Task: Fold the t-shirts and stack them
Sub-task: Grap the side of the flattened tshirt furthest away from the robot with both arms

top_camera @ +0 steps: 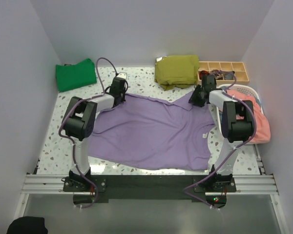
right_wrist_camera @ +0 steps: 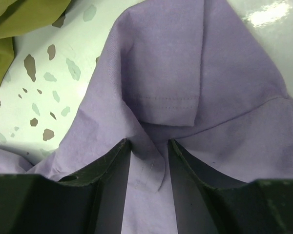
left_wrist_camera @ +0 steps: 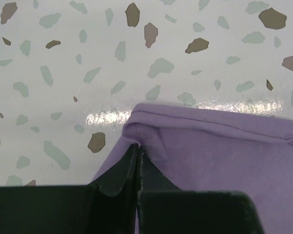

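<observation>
Closest to us were the dark fingers (left_wrist_camera: 119,170) of the left gripper (left_wrist_camera: 137,149), pressed together with no gap, pinching the hemmed corner of the lavender t-shirt (left_wrist_camera: 219,161) against the speckled table (left_wrist_camera: 136,58). On the other wrist we saw the right gripper (right_wrist_camera: 147,146) with its jaws part way apart and a thick gather of the same shirt bunched between them, but it did not have hold of the cloth yet.

From above, we found the lavender shirt spread across the middle of the table between the two arms, its two far corners drawn up to the grippers and its small white neck label (top_camera: 205,134) near the right arm. A bright green t-shirt (top_camera: 75,74) lay folded at the far left corner, well apart from the lavender one. An olive shirt (top_camera: 177,70) sat at the far edge, beside a wooden divided tray (top_camera: 234,66). A white basket (top_camera: 248,90) holding pink cloth stood at the right edge.
</observation>
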